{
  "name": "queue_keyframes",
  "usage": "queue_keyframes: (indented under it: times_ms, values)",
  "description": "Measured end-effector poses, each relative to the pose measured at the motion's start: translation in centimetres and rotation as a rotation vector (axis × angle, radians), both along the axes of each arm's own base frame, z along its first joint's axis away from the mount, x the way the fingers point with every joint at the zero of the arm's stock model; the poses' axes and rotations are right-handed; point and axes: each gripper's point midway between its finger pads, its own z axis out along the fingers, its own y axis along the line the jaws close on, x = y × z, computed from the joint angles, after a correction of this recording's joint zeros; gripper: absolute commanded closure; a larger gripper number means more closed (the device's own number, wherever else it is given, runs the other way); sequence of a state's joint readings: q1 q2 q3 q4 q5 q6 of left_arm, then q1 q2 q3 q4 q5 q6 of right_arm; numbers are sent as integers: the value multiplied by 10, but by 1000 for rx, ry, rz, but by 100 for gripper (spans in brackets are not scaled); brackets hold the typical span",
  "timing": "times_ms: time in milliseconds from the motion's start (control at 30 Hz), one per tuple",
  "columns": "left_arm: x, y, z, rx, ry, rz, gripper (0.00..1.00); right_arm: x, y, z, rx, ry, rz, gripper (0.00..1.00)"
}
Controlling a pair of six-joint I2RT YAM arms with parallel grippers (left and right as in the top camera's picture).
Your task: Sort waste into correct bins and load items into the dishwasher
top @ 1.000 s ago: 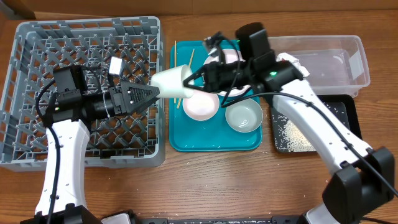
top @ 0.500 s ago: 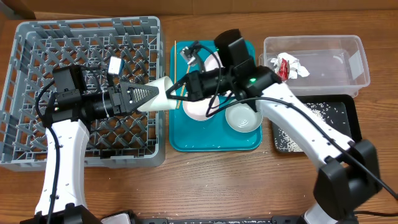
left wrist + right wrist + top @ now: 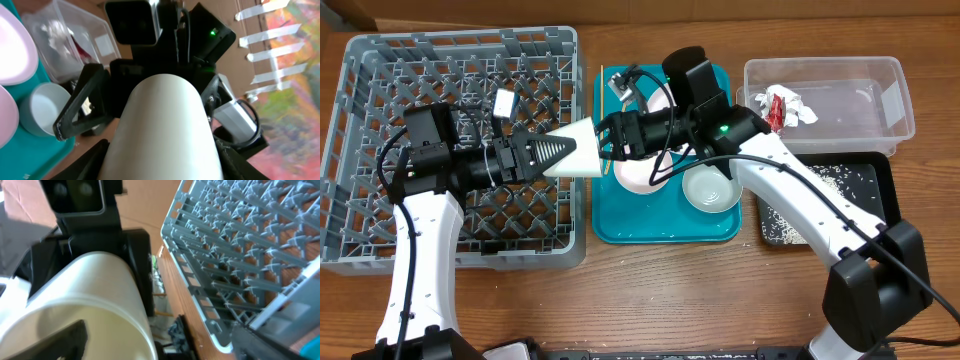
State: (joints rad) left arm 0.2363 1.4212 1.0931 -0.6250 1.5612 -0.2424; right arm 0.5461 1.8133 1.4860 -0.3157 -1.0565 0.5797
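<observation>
A small white cup (image 3: 582, 155) lies on its side in the air between the dish rack (image 3: 380, 70) and the teal tray (image 3: 620, 225). My left gripper (image 3: 565, 153) is shut on its closed end, with a finger pressed against each side of the cup (image 3: 165, 130). My right gripper (image 3: 608, 140) stands open at the rim, one finger inside the cup (image 3: 95, 295) and the other outside it. The pink bowl (image 3: 642, 172) and blue-grey bowl (image 3: 712, 188) sit on the teal tray. Chopsticks (image 3: 603, 85) lie at its left edge. The plate is mostly hidden under my right arm.
The clear tub (image 3: 880, 110) at the back right holds the red-and-white wrapper (image 3: 785, 105). In front of it, the black tray (image 3: 880, 180) holds scattered rice (image 3: 790, 215). The grey rack (image 3: 240, 240) fills the table's left side.
My right gripper brought the cup left to my left gripper. My left jaws closed onto the cup, and then my right jaws opened.
</observation>
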Motion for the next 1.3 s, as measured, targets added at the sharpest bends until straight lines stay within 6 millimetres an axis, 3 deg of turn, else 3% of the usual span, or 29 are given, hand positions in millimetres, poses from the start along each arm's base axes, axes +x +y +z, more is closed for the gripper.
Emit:
queue_keyframes:
  times_ms: [133,300,433,600,767,900,1000,1133,1233,1300]
  values:
    - [15,9,15,44,-178,18,65,20,-28,-12,-48,55,-75,0]
    - [39,36,67,136,-445,101,73,43,-86,-50,-210,181,-234,0]
    - [48,50,114,191,-566,180,72,37,-112,-84,-388,249,-303,0]
    - [66,61,133,213,-505,327,70,31,-128,-104,-522,251,-338,0]
    - [92,87,106,282,-211,567,69,33,-137,-113,-590,231,-368,0]
    - [86,95,78,449,-17,668,63,36,-142,-117,-622,214,-384,0]
    - [61,83,59,641,98,654,60,37,-146,-120,-645,206,-396,0]
    - [11,70,28,921,239,570,63,36,-152,-125,-686,210,-410,0]
    - [-23,76,1,1091,363,508,66,34,-157,-128,-716,214,-418,0]
    - [-33,81,-10,1151,413,494,67,34,-159,-130,-730,215,-423,0]
